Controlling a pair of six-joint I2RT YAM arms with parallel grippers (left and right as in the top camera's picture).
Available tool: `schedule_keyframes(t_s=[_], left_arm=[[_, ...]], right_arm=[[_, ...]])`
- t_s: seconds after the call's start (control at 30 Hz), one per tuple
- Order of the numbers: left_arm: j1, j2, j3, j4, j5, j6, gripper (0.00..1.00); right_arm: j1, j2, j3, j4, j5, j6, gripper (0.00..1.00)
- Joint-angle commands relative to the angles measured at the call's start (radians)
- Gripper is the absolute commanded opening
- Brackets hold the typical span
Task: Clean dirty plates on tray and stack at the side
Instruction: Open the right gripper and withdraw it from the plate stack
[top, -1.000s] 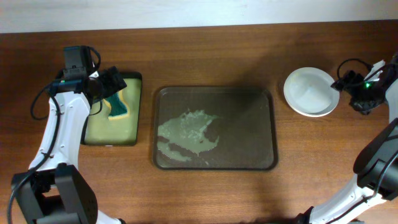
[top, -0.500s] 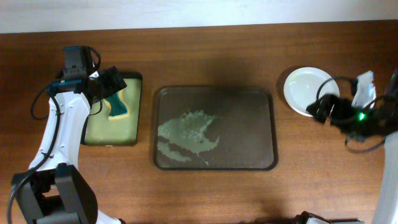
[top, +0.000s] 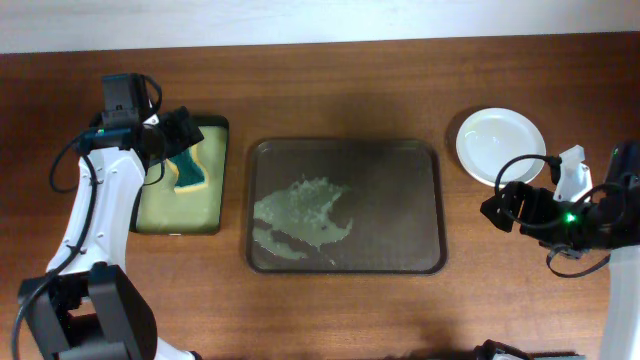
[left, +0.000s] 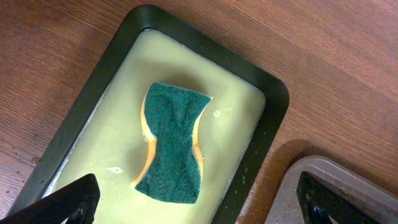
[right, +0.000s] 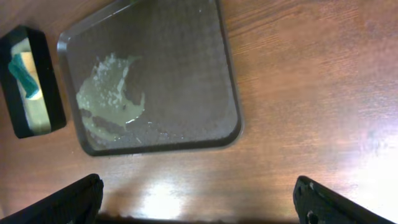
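The white plates (top: 500, 147) sit as one round stack on the table, right of the tray; I cannot tell how many there are. The dark brown tray (top: 400, 200) holds no plate, only a pale soapy smear (top: 300, 215); it also shows in the right wrist view (right: 186, 62). My right gripper (top: 498, 208) is open and empty over bare table just in front of the plates, and its open jaws show in the right wrist view (right: 199, 205). My left gripper (top: 178, 138) hangs open and empty above a green sponge (left: 173, 143).
The sponge lies in a small black tray (left: 267, 124) of yellowish liquid, left of the brown tray, and shows from above too (top: 190, 172). A corner of the brown tray (left: 329, 180) shows beside it. Wooden table surrounds everything; a white wall runs along the back.
My right arm has swung from the far right beside the plates toward the front and left, ending in front of the plates. The left arm and the plates have not moved.
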Motion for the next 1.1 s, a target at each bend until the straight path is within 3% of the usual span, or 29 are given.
schedule_keyframes(t_s=[0.0,0.07,0.17,0.23,0.33,0.5,0.67,0.87,1.07], left_arm=[[0.005,-0.003,0.005,0.001,0.003,0.005,0.99],[0.005,-0.002,0.005,0.001,0.003,0.005,0.99],[0.006,-0.003,0.005,0.001,0.003,0.005,0.99],[0.006,-0.003,0.005,0.001,0.003,0.005,1.0],[0.006,-0.003,0.005,0.001,0.003,0.005,0.99],[0.006,-0.003,0.005,0.001,0.003,0.005,1.0],[0.006,-0.003,0.005,0.001,0.003,0.005,0.99],[0.006,-0.002,0.005,0.001,0.003,0.005,0.99],[0.006,-0.003,0.005,0.001,0.003,0.005,0.99]], right_arm=[[0.044,-0.051,-0.105,0.149,0.014,-0.01,0.98],[0.137,-0.136,-0.222,0.342,0.014,-0.01,0.98],[0.387,-0.392,-0.562,0.895,0.026,-0.015,0.98],[0.442,-0.535,-0.739,1.135,0.026,-0.014,0.98],[0.442,-0.75,-0.958,1.326,0.053,-0.014,0.98],[0.444,-0.995,-1.151,1.395,0.139,-0.014,0.98],[0.444,-1.167,-1.229,1.403,0.277,-0.013,0.98],[0.444,-1.188,-1.321,1.509,0.343,-0.01,0.98],[0.444,-1.188,-1.326,1.419,0.436,-0.01,0.98]])
